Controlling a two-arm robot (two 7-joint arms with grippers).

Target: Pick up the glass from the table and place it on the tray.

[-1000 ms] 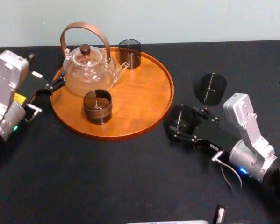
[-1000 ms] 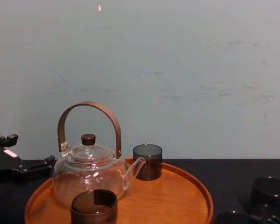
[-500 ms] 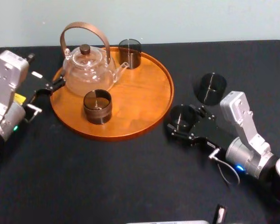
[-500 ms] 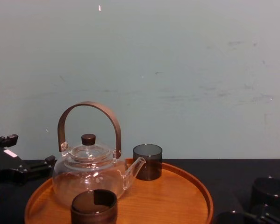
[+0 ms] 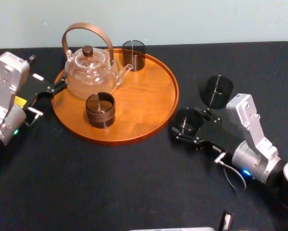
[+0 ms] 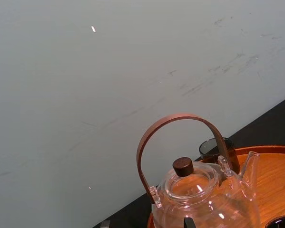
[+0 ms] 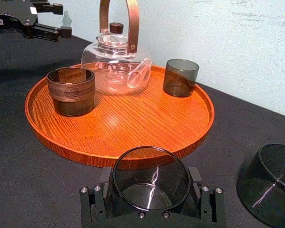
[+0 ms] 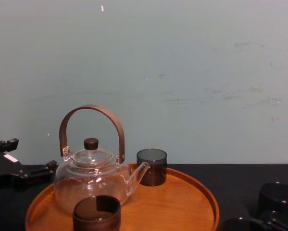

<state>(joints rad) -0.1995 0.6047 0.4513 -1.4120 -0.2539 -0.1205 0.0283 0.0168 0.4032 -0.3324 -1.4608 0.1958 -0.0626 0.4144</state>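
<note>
- Count, glasses: four in total. Two stand on the tray and two on the table.
- Count, other items: one tray, one glass teapot, two grippers.
- The glass is a short, smoky-grey, see-through cylinder with an open top and a thin rim. It stands upright on the table, right of centre in the head view, just beside the tray's right rim and not on it.
- My right gripper is open around the glass. In the right wrist view one finger pad sits at each side of its wall, at the lower centre of that frame.
- The spare glass, of the same smoky type, stands on the table at the upper right of the head view, near the glass but apart from it.
- The rear glass, also smoky, stands on the tray's far edge beside the teapot spout.
- The banded cup, dark with a brown band, stands on the tray in front of the teapot.
- The teapot is clear, with a brown arched handle and a dark lid knob. It stands on the tray's left part.
- My left gripper is parked at the left of the head view, near the tray's left rim, with its fingers apart.
</note>
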